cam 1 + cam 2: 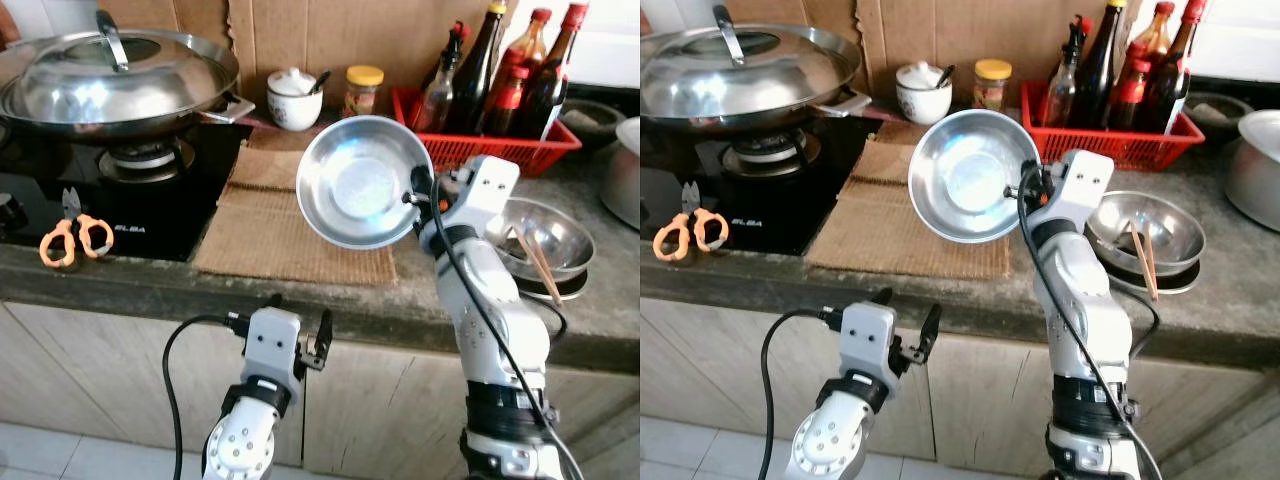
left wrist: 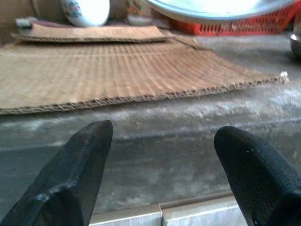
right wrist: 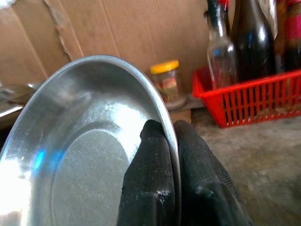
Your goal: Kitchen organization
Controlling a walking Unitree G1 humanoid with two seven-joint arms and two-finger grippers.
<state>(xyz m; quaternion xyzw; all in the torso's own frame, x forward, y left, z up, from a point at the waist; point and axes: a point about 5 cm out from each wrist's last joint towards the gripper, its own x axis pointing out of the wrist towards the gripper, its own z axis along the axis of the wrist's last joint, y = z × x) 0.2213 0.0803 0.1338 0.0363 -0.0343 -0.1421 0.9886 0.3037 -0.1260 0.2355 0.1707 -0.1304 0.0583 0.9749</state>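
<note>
Shiny steel bowl (image 1: pixel 362 180) tilted, lifted above brown mat (image 1: pixel 280 235).

Place: home kitchen | I face a stone counter (image 1: pixel 330 310) | lidded wok (image 1: pixel 115 80) on gas stove (image 1: pixel 145 160) at its left | sauce bottles in red basket (image 1: pixel 500 145) at its back

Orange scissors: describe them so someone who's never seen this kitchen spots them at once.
Start at the black gas hob on the robot's left side of the stone counter, under the lidded steel wok. On the hob's front corner, near the counter edge, lie the scissors, flat and slightly open. Their bright orange loop handles are the only orange thing on that black glass.
</note>
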